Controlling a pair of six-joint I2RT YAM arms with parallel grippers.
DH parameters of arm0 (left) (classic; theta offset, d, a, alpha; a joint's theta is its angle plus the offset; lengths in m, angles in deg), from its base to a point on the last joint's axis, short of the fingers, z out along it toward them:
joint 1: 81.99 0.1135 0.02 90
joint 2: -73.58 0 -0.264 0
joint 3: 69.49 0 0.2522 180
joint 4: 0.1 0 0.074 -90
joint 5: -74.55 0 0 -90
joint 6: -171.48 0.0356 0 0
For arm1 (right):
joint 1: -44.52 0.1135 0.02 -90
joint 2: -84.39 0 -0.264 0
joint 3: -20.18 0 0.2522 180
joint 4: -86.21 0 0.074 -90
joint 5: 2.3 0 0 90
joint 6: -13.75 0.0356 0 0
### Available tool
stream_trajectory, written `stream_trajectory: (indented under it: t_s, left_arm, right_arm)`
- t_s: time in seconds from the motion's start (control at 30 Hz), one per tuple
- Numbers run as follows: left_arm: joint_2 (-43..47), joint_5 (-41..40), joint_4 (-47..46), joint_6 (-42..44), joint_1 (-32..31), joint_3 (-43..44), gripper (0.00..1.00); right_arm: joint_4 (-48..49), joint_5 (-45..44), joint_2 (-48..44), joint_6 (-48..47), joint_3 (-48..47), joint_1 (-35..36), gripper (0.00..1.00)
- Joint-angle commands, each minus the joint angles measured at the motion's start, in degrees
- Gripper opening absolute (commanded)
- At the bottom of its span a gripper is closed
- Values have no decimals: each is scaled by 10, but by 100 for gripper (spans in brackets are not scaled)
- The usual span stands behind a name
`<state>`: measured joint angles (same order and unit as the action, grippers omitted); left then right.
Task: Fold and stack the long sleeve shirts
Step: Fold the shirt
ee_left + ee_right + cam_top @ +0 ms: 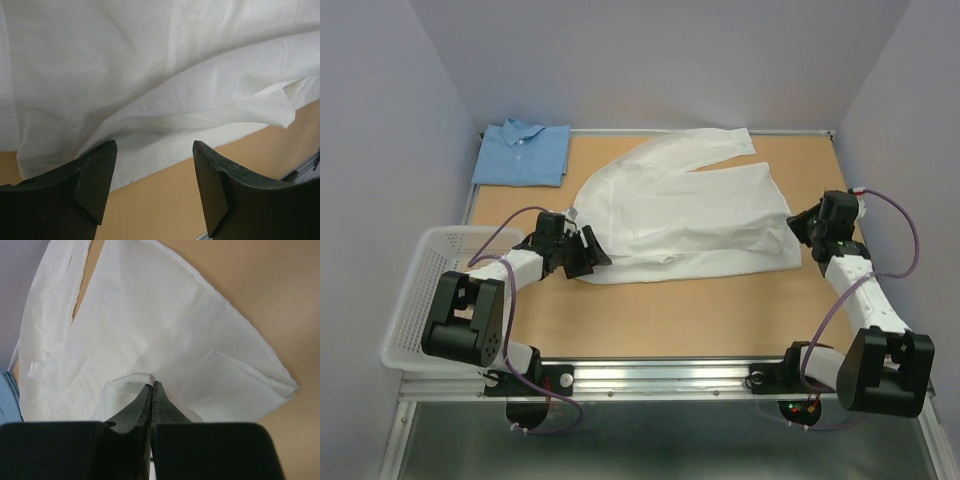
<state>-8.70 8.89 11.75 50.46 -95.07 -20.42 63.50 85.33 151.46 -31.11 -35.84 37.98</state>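
Across the tabletop (670, 315) lies the white shirt (690, 215), limp and light, best pinched at hems; right pincer (152, 385) nips a raised fold; left pincer (153, 147) stands spread beside its edge; blue shirt (525, 152) sits folded far-left.

Your white shirt (690, 215) is thin, matt cloth, softly creased; the blue shirt (523, 153) is matt cloth too. The table (670, 320) looks smooth and matt (wood or board), the basket (412, 300) white plastic mesh, the left gripper (154, 146) matt black plastic.
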Motion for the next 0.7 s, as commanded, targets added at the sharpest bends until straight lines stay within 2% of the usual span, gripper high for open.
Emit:
stream_trajectory:
  t_s: [0.0, 0.33, 0.43, 0.67]
  left_arm:
    - [-1, -37, 42, 6, -1, -8, 75]
    - [48, -32, 62, -22, -2, 49, 76]
    - [63, -25, 73, -24, -6, 78, 76]
    - [54, 33, 37, 14, -70, 121, 75]
  right_arm:
    - [-41, 7, -34, 4, -13, -23, 1]
    - [-48, 147, 42, -2, -168, -23, 1]
    - [-48, 225, 83, 26, -212, -23, 1]
    - [-43, 245, 135, 24, -319, 14, 1]
